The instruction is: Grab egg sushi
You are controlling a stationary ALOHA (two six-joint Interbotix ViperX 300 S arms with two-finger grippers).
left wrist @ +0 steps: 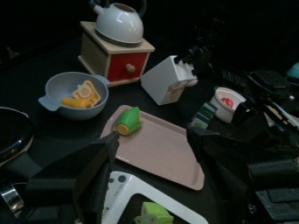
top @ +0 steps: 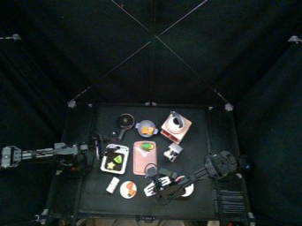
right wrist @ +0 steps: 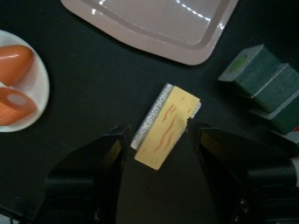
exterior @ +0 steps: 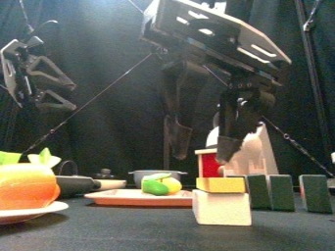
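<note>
The egg sushi (right wrist: pixel 167 137), a white rice block with a yellow top, lies on the black table between a pink tray and a white plate. In the front view the egg sushi (exterior: pixel 220 200) stands near the front edge. My right gripper (right wrist: pixel 162 147) is open, one jaw on each side of the sushi and neither touching it. From the front, the right gripper (exterior: pixel 240 137) hangs just above and behind it. My left gripper (left wrist: pixel 158 188) is open at the table's left, over a white dish, holding nothing.
A white plate (right wrist: pixel 35 105) with orange carrot pieces (right wrist: pixel 14 66) lies close beside the egg sushi. A pink tray (right wrist: pixel 152 26) and green boxes (right wrist: pixel 263 79) flank it. Farther back are a bowl (left wrist: pixel 73 92), a wooden drawer box with a kettle on it, a knife block and a cup (left wrist: pixel 229 101).
</note>
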